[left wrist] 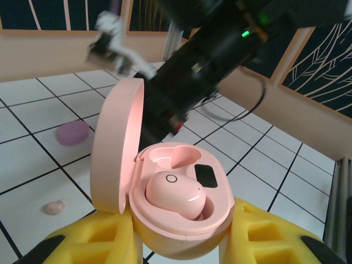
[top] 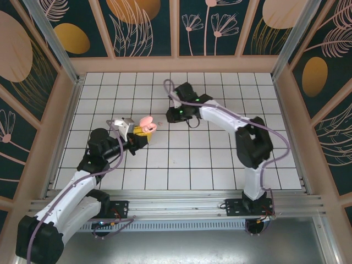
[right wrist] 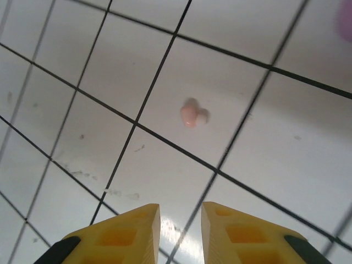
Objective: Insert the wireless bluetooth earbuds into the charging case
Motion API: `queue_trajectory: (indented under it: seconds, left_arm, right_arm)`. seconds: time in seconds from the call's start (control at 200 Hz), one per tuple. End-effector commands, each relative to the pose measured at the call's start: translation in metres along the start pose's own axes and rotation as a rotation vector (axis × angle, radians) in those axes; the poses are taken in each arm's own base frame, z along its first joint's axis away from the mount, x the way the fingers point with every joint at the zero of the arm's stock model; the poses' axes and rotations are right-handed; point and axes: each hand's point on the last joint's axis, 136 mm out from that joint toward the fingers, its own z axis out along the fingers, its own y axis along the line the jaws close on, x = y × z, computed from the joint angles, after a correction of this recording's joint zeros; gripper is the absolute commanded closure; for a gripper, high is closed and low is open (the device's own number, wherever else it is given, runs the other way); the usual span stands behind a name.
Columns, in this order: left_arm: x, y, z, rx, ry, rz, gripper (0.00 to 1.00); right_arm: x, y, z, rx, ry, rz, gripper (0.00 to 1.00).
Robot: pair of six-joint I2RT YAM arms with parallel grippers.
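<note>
My left pincer [left wrist: 181, 247] is clamped on the charging case [left wrist: 184, 220]. Its yellow fingers [left wrist: 93, 242] press the two flanks of the pink shell, so the case sits right between them. The lid [left wrist: 118, 143] stands open at the left of my left wrist view. One seated pink earbud [left wrist: 175, 193] rests in the nearer well, and the well behind it [left wrist: 170, 157] lies bare. Past the case, down on the tiles to the left, lies a loose pink earbud [left wrist: 54, 207], well apart from these fingers. Farther back is a light purple rounded piece [left wrist: 72, 132]; I cannot tell whether it is a bud. From above, this pincer holds the case over the white tiled table [top: 220, 159], left of the middle.

My right pincer [right wrist: 180, 212] points down at the tiles with its fingers a narrow gap apart and nothing between them. The loose pink earbud [right wrist: 192, 114] lies ahead of the fingertips, roughly in line with the gap and clear of both fingers, just above a dark grout line. A purple blur [right wrist: 346, 19] sits at the top right corner of that view
</note>
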Motion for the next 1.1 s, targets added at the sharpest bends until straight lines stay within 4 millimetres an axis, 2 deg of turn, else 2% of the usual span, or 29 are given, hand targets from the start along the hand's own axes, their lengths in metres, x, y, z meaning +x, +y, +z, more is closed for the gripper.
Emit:
queue_trajectory:
  seconds: [0.0,0.145,0.43,0.816,1.096]
  left_arm:
    - [-0.010,-0.002,-0.007,-0.018,-0.026,0.010,0.79]
    - [-0.020,-0.010,-0.014,-0.004,-0.053,0.042,0.79]
    - [-0.033,-0.020,-0.024,0.000,-0.084,0.065,0.79]
    - [-0.033,-0.014,-0.022,-0.025,-0.080,0.048,0.80]
    - [-0.033,-0.014,-0.023,-0.026,-0.090,0.041,0.81]
  right_arm:
    - [0.001,0.017,0.017,0.022,0.035,-0.134,0.74]
    - [0.002,0.016,0.040,0.072,0.072,-0.160,0.74]
    - [-0.005,0.007,0.070,0.121,0.112,-0.200,0.74]
    - [-0.011,-0.006,0.092,0.198,0.142,-0.249,0.73]
    - [-0.013,-0.007,0.103,0.213,0.150,-0.260,0.72]
